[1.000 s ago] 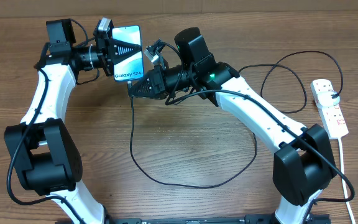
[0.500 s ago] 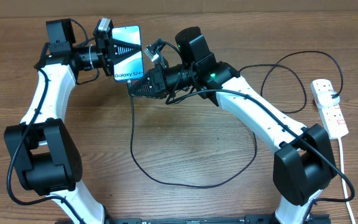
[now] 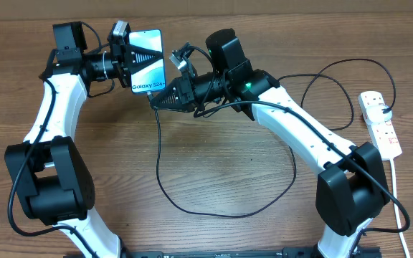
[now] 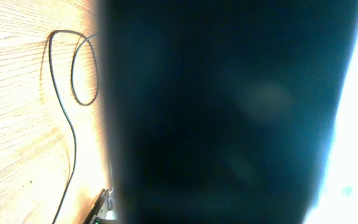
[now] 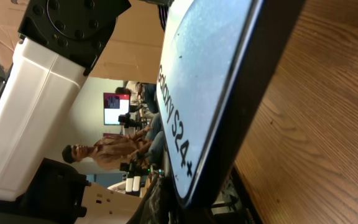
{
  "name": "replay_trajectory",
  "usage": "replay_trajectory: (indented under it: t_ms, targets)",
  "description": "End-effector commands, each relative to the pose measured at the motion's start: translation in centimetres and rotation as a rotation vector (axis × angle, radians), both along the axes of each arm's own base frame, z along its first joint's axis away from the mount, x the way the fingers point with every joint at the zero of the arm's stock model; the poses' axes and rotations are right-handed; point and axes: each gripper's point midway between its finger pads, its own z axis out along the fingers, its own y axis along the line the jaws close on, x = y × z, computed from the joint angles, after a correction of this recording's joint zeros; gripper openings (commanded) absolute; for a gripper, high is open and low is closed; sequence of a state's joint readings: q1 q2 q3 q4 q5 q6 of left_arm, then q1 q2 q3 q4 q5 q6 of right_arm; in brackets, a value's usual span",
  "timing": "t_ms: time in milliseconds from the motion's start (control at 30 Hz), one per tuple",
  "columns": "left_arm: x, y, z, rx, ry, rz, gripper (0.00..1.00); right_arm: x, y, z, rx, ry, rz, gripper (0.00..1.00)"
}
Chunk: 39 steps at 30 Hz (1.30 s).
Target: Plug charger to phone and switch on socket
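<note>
Left gripper (image 3: 127, 57) is clamping phone (image 3: 149, 61); right gripper (image 3: 158, 101) is holding charger (image 3: 156, 158) against it; socket (image 3: 380, 123) is awaiting switching.

Teal phone (image 3: 148, 63), black charger (image 3: 157, 158), white socket (image 3: 381, 123)

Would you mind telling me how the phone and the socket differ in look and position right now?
The phone is gripped by the left end effector; the socket lies ungripped on the table near its right edge. The phone shows a blue-teal screen with black edges; the socket is white with red marks. Both are elongated rectangles.
</note>
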<state>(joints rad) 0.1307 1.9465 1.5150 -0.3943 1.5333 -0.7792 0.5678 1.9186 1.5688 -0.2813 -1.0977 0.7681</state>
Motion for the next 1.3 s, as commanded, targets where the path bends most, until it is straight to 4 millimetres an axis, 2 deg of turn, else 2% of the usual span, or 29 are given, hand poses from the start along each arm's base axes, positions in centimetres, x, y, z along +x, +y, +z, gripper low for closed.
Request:
replay_trajectory:
  t_ms: [0,867,1267]
  targets:
    - [-0.8,-0.5,1.5,-0.029,-0.037,-0.042,0.04,1.8,-1.0,0.7,-0.002,-0.020,-0.064,0.04]
    - [-0.3,-0.3,1.0,0.001,-0.047,-0.011,0.04,2.8,-1.1,0.1,-0.035,-0.038,-0.122,0.04]
    - [-0.3,-0.2,1.0,0.003,-0.046,-0.008,0.04,3.6,-2.0,-0.4,-0.057,-0.022,-0.156,0.04]
